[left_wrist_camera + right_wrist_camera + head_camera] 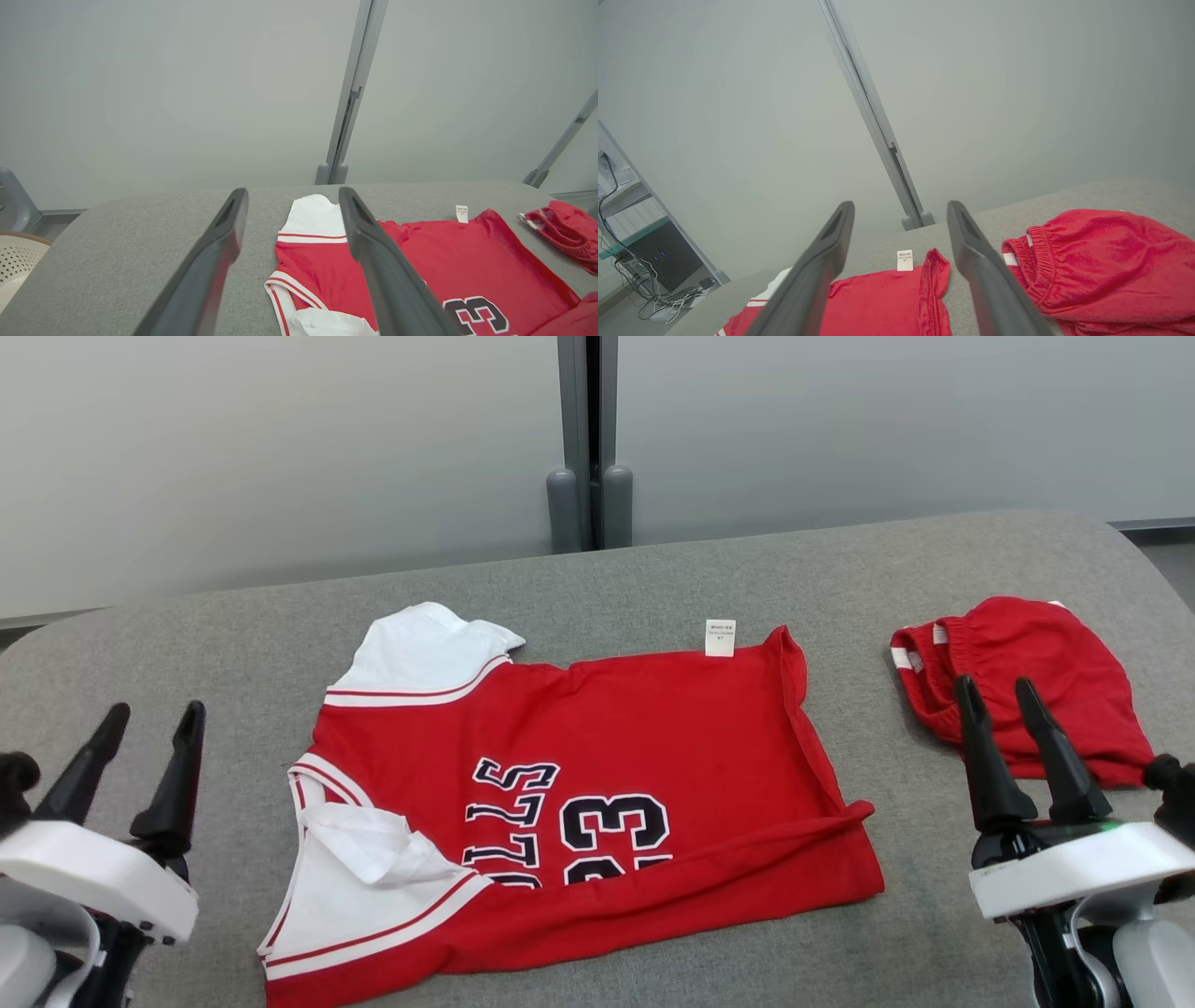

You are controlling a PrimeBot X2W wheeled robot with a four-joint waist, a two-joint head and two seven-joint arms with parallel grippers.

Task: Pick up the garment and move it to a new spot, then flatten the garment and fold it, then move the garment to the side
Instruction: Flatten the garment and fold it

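The garment [597,737] is a red jersey with white sleeves and dark lettering, lying spread on the grey table [653,579], its near edge folded over. It also shows as a red and white garment [420,252] in the left wrist view and as a red garment [878,303] in the right wrist view. My left gripper [154,723] hovers open at the lower left, apart from the jersey, its fingers [219,252] empty. My right gripper [994,695] hovers open at the lower right, its fingers [971,256] holding nothing.
Red shorts [1027,663] lie bunched at the table's right end, just behind my right gripper, also seen as red shorts [1101,261]. A grey wall post [588,439] stands behind the table. A pale perforated bin [18,261] sits past the table's left end.
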